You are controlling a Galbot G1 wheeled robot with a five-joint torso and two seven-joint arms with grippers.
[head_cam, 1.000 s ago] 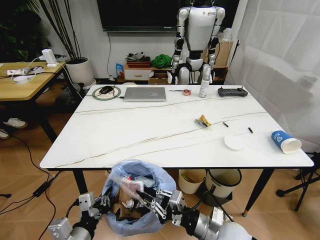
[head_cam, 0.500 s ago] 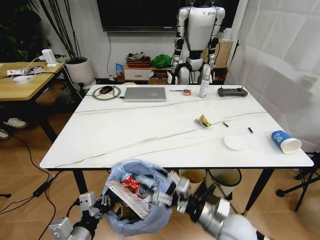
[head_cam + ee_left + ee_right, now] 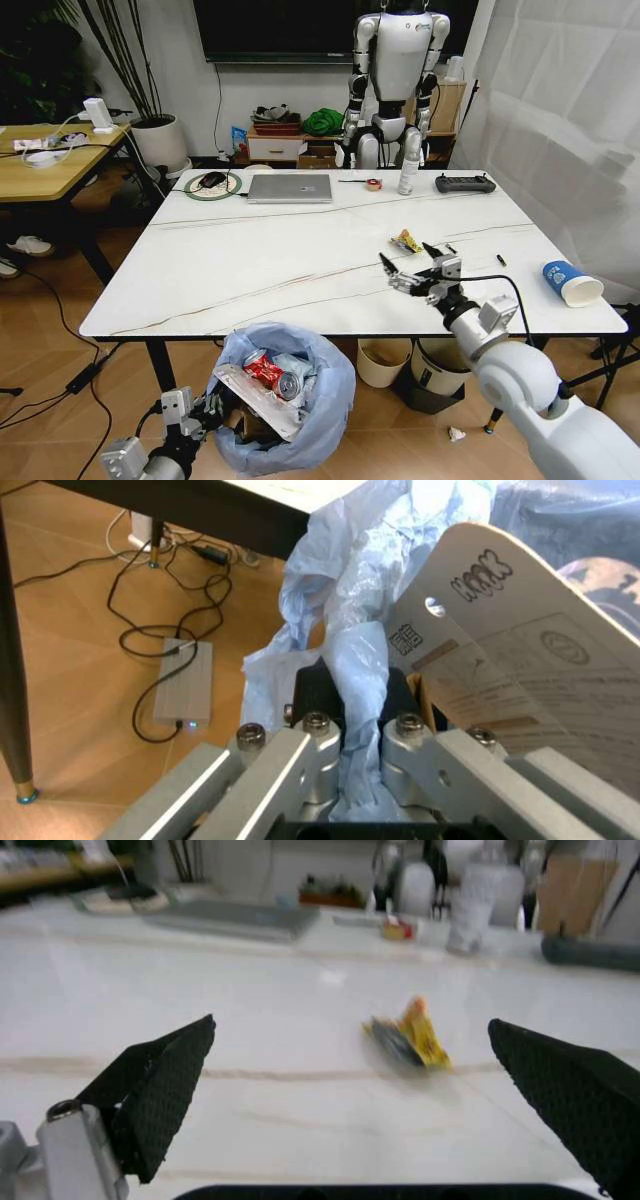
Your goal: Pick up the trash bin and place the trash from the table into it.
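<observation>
The trash bin (image 3: 300, 420), lined with a billowing blue bag, hangs below the table's front edge (image 3: 330, 334). My left gripper (image 3: 205, 408) (image 3: 357, 699) is shut on its bag-covered rim. Inside lie a crushed red can (image 3: 262, 366) and folded cardboard (image 3: 250, 392) (image 3: 520, 682). My right gripper (image 3: 415, 268) (image 3: 350, 1035) hovers open over the table, just in front of a yellow wrapper (image 3: 405, 241) (image 3: 410, 1041). A white disc (image 3: 467, 286) and a blue-white paper cup (image 3: 572, 283) lie to its right.
At the table's far side are a grey laptop (image 3: 290, 188), spray bottle (image 3: 408, 170), tape roll (image 3: 373, 184) and black controller (image 3: 465, 184). Two small dark bits (image 3: 451, 249) lie near the wrapper. Two round bins (image 3: 447, 365) stand under the table. A wooden desk (image 3: 45, 170) is at left.
My right gripper has left the bin, where it dropped trash, and moved over the table toward the yellow wrapper, now open. The left gripper and the bin have stayed put.
</observation>
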